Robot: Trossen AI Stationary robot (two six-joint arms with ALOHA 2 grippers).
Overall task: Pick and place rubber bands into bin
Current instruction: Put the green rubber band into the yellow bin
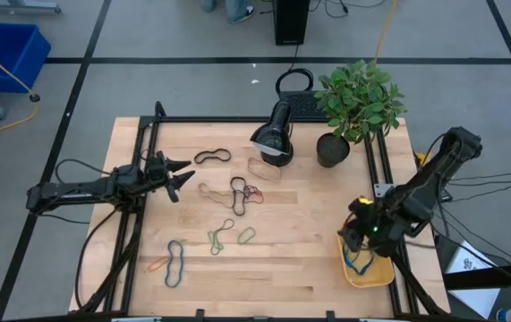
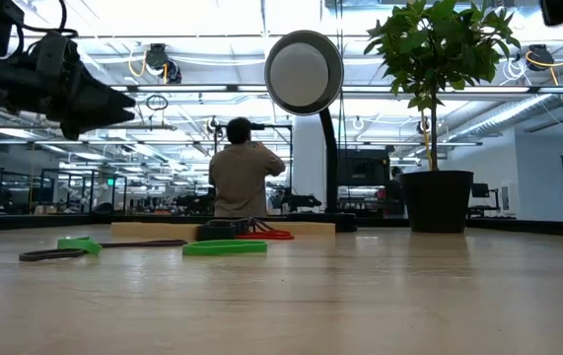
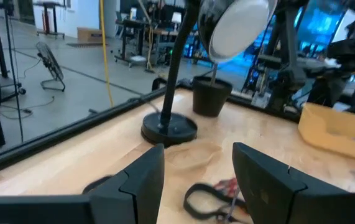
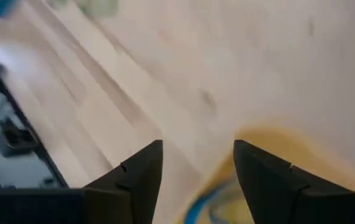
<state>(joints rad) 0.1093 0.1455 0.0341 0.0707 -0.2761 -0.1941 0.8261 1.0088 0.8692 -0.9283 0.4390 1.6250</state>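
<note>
Over the wooden table (image 1: 300, 268), right end effector (image 1: 355, 234) gapes empty above bin (image 1: 382, 276).

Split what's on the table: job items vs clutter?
Job: rubber bands scattered mid-table, one blue band already in the yellow bin; right gripper open over the bin, left gripper open near the bands.
Clutter: desk lamp, potted plant.

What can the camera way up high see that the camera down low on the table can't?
Only the high view shows the yellow bin with a blue rubber band inside, the right gripper open over it, and the blue crate. Only the low view shows the head and back of a person in the room behind. Both show the lamp, potted plant, green rubber bands and left gripper.
</note>
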